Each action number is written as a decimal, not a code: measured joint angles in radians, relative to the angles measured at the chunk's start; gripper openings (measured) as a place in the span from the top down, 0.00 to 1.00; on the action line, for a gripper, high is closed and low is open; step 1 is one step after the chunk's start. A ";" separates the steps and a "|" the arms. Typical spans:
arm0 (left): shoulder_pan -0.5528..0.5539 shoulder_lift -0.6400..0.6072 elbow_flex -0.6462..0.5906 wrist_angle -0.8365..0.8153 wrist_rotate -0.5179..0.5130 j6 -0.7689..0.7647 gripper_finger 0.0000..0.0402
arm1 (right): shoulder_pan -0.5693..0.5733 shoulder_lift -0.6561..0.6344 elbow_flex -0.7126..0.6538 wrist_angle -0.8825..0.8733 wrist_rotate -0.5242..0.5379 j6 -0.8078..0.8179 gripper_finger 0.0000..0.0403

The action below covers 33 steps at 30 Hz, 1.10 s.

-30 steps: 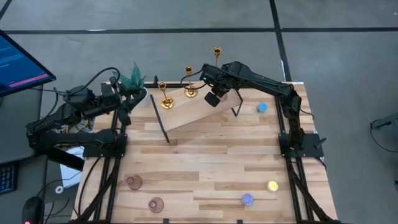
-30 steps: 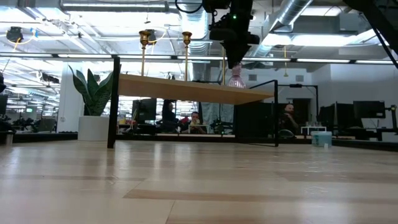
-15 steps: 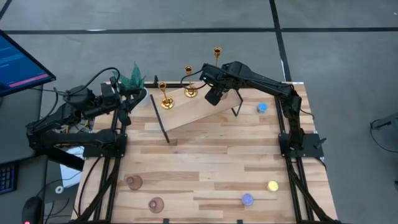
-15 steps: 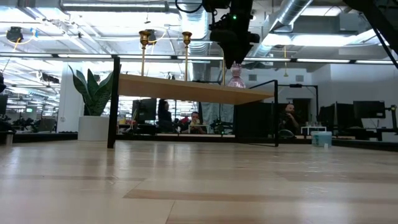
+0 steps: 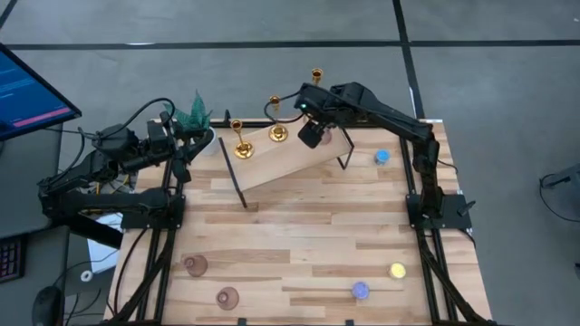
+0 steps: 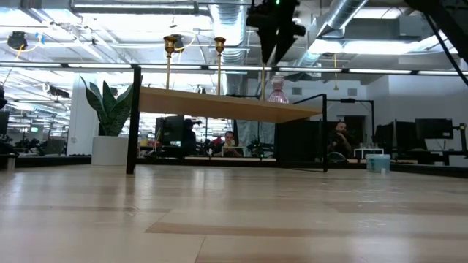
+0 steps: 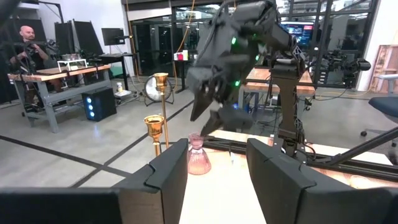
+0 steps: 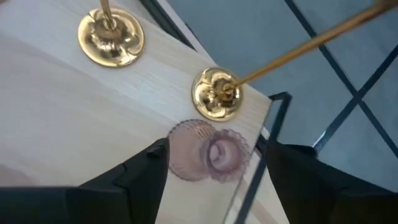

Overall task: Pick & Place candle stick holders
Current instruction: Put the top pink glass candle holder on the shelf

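Hiding pink holder [image 8: 208,152] in high view, right claw [image 5: 309,136] open above

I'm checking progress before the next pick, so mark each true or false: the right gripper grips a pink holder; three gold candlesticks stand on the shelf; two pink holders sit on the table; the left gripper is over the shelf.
1. False. The right gripper hangs open above the shelf's pink holder, which stands free on the shelf.
2. True. All three gold candlesticks stand there.
3. True. Two pink holders sit on the table, near its front left.
4. False. The left gripper waits by the plant.
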 joint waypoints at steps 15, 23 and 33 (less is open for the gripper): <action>0.000 0.030 0.000 -0.210 0.201 -0.204 0.59 | 0.209 -0.204 0.031 -0.091 0.001 0.134 0.37; -0.034 0.172 0.000 -0.564 0.284 -0.465 0.59 | 0.368 -0.248 0.030 -0.101 0.023 0.231 0.37; -0.239 0.308 0.000 -0.871 0.295 -0.756 0.59 | 0.667 -0.219 0.018 -0.099 0.186 0.354 0.37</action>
